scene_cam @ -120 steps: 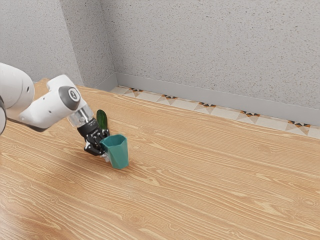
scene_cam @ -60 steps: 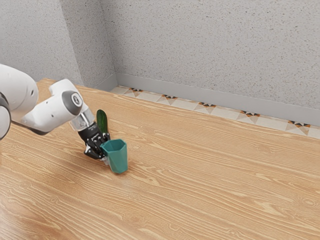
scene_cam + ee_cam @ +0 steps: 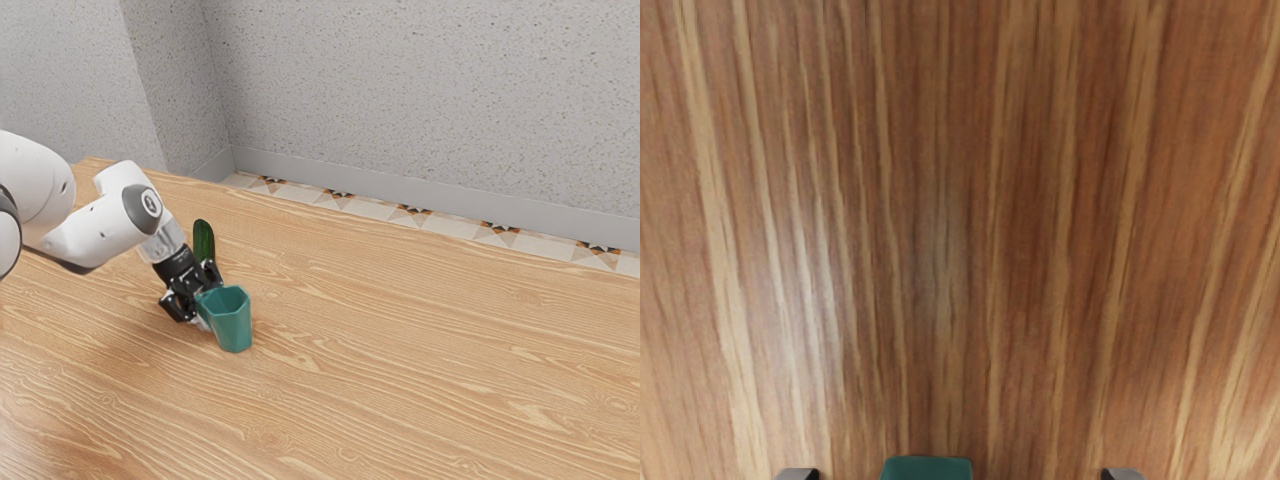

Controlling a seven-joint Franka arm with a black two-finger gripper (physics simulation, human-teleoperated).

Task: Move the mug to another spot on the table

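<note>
- The step in hand looks like the end of the set-down: the black two-finger gripper (image 3: pixel 203 300) is low over the light wooden table (image 3: pixel 430 340), open around the teal faceted mug's handle at the side facing the white arm (image 3: pixel 100 215).
- As far as the exterior view shows, the hand is open at the mug's handle side. Any contact is hidden behind the cup.
- The mug is toward the exterior view's left, well apart from the back wall. Its base is on the wood, with its shadow right under it.
- It leans slightly rather than standing square, its open mouth up and tipped a little toward the exterior view's left.
- The mug is a plain teal colour with flat facets, narrowing toward the foot. I see nothing inside it.
- In the wrist view a strip of the teal mug (image 3: pixel 927 468) shows just under the hand, with bare wood grain beyond.
- A slim dark green upright piece (image 3: pixel 204 240) stands just behind the gripper. What it is I cannot tell.
- Next, I judge, the hand needs to back away from the mug, already set down and let go.
</note>
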